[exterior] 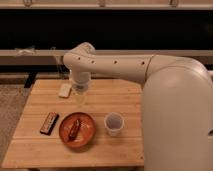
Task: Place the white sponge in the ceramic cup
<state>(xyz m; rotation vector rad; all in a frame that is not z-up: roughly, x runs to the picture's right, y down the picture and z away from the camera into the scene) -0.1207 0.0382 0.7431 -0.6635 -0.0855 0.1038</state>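
Note:
The white sponge (65,90) lies flat on the wooden table (120,100), near its far left edge. The ceramic cup (114,123) stands upright right of the table's middle, next to the orange-brown plate. My arm reaches in from the right and bends down over the far side of the table. The gripper (80,93) hangs below the wrist, just right of the sponge and well behind and left of the cup. Nothing shows inside the cup.
An orange-brown plate (77,129) with a brown item on it sits front centre. A dark patterned bar (49,122) lies left of the plate. The gripper's fingers look pale and clear. A shelf and a dark wall run behind the table.

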